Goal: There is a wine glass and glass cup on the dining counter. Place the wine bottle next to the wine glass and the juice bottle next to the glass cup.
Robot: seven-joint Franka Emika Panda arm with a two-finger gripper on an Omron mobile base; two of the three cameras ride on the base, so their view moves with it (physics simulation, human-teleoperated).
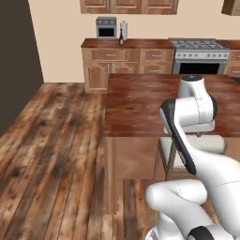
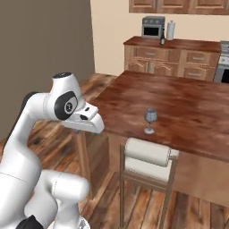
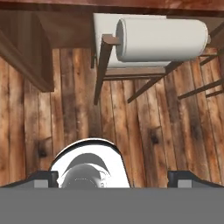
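Note:
The wine glass, small and clear with a stem, stands near the front edge of the dining counter, a reddish-brown wood top. The wine bottle, small and dark, stands far off on the back wall counter beside the toaster oven. The glass cup and the juice bottle are out of view. My gripper is open and holds nothing; it points down at the floor, in front of the dining counter's near edge. Its fingertips stand wide apart.
A stool with a white cushion is tucked under the dining counter's near edge and appears in the hand view. On the wall counter are a grey toaster oven and a white paper-towel roll. A stove stands to its right.

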